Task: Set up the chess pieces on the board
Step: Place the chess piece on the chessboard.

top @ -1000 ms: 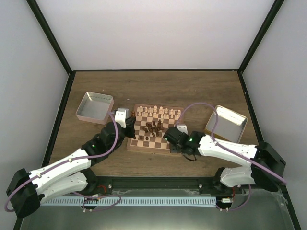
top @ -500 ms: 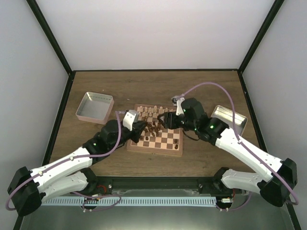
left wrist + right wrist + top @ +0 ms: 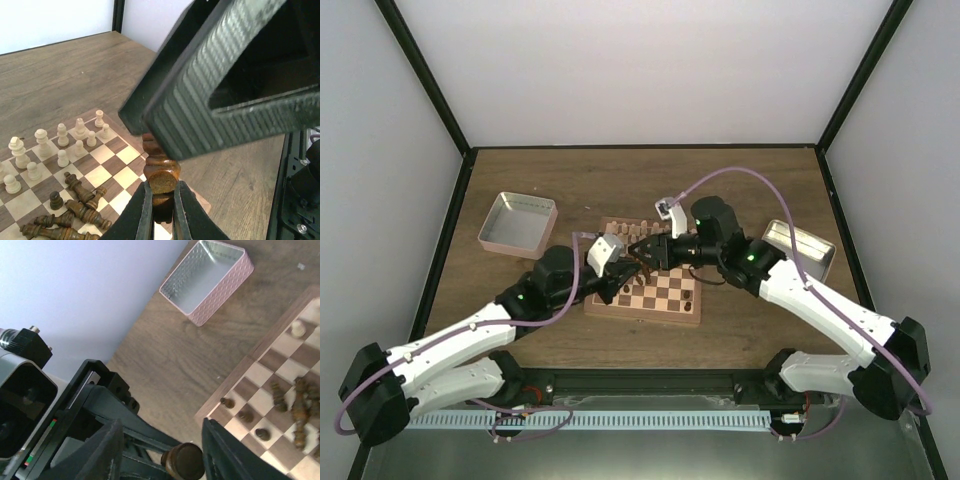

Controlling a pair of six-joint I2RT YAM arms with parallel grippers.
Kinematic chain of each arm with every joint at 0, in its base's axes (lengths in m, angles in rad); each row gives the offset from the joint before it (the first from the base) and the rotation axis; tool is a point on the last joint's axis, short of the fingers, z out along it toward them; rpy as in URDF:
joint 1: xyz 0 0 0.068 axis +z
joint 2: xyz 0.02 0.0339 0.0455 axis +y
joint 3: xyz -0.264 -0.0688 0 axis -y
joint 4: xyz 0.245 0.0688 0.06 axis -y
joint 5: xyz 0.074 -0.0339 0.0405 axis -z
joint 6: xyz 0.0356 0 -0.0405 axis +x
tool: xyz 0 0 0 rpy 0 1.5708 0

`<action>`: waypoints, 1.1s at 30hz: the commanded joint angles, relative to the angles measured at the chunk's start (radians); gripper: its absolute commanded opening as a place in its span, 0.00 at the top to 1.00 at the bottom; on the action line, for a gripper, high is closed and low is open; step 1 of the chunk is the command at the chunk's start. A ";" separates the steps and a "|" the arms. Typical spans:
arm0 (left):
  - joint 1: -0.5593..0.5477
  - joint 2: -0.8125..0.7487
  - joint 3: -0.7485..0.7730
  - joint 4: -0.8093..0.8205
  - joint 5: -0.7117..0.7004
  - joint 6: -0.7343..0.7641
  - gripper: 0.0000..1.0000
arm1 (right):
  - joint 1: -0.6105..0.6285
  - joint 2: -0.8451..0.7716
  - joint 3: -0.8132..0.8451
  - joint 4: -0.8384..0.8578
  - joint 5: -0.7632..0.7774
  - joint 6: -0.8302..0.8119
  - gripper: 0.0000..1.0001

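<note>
- Seen from above, the right pincer (image 3: pixel 165 452) has swung from the lower right corner of the board (image 3: pixel 665 300) to mid-frame, meeting the left pincer (image 3: pixel 161 212).
- The left pincer is clamped on a dark chess piece (image 3: pixel 162 177) above the board; the right jaws stand apart, straddling it.
- Likely a handover. Some other dark pieces (image 3: pixel 75 202) lie toppled mid-board, and the cream pieces (image 3: pixel 62 145) stand in rows.
</note>
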 commanded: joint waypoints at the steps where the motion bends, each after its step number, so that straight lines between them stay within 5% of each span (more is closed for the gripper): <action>1: 0.002 0.007 0.028 0.019 0.016 0.028 0.96 | -0.009 -0.010 -0.037 0.058 -0.087 0.045 0.59; 17: 0.002 -0.037 0.016 0.026 -0.009 0.027 0.96 | -0.008 -0.035 -0.105 0.059 0.034 0.110 0.59; 25: 0.003 -0.049 0.017 0.032 -0.002 0.021 0.95 | -0.008 -0.033 -0.135 0.177 -0.073 0.177 0.82; 27: 0.002 -0.058 0.019 0.033 -0.010 0.008 0.83 | -0.008 -0.039 -0.163 0.248 -0.123 0.233 0.86; 30: 0.003 -0.090 0.004 0.071 -0.034 -0.028 0.50 | -0.008 -0.059 -0.216 0.369 -0.139 0.360 0.87; 33: 0.003 -0.135 -0.055 0.178 -0.064 -0.069 0.41 | -0.011 -0.081 -0.252 0.516 -0.132 0.496 0.88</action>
